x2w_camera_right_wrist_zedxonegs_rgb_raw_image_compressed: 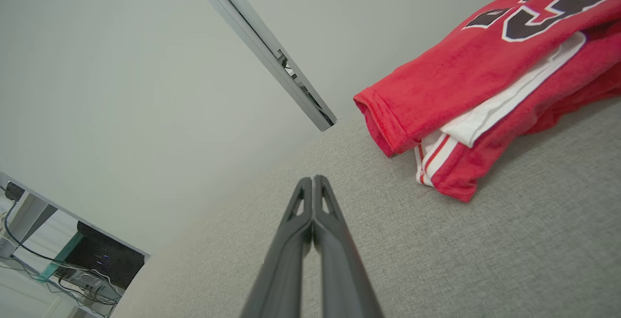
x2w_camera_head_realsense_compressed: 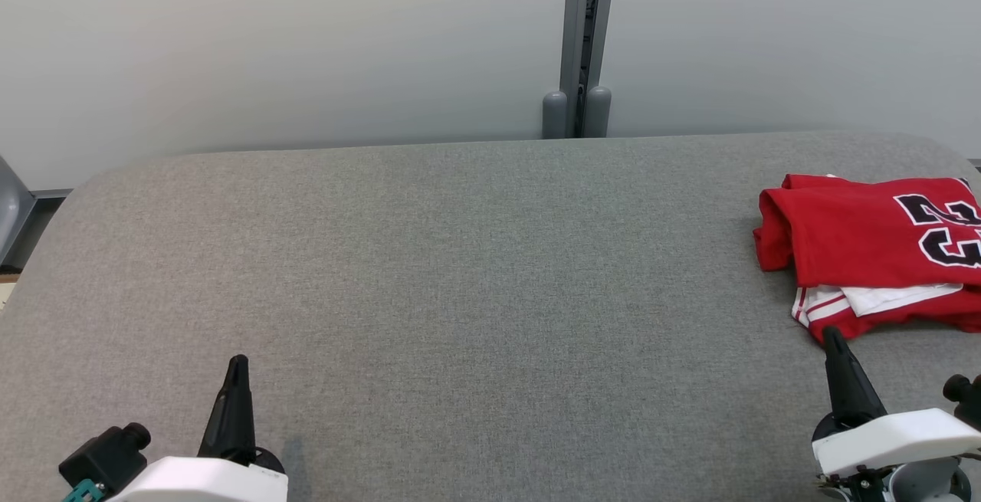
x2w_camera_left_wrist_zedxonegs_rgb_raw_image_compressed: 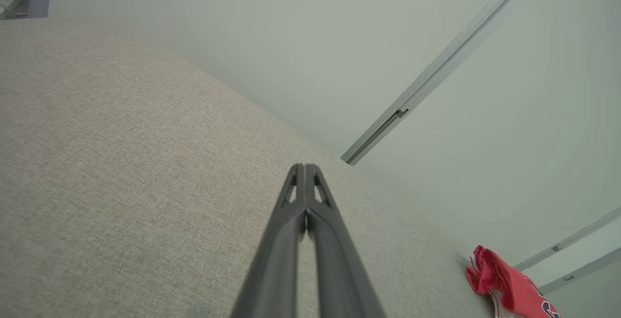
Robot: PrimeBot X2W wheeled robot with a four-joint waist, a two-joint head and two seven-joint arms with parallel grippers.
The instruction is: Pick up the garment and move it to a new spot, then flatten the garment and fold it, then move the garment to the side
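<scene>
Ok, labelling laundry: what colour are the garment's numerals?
Black numerals, outlined white, on the red garment; best in right wrist view.

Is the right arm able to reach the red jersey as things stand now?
Probably yes. The right tool points at the near edge of the jersey, with bare table between them and nothing in the way. It is shut, so it must open first.

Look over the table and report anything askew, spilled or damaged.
Only the red jersey, at the right end of the grey table: it is roughly folded, with a white layer poking out between the red ones and uneven edges. No spill or damage visible.
</scene>
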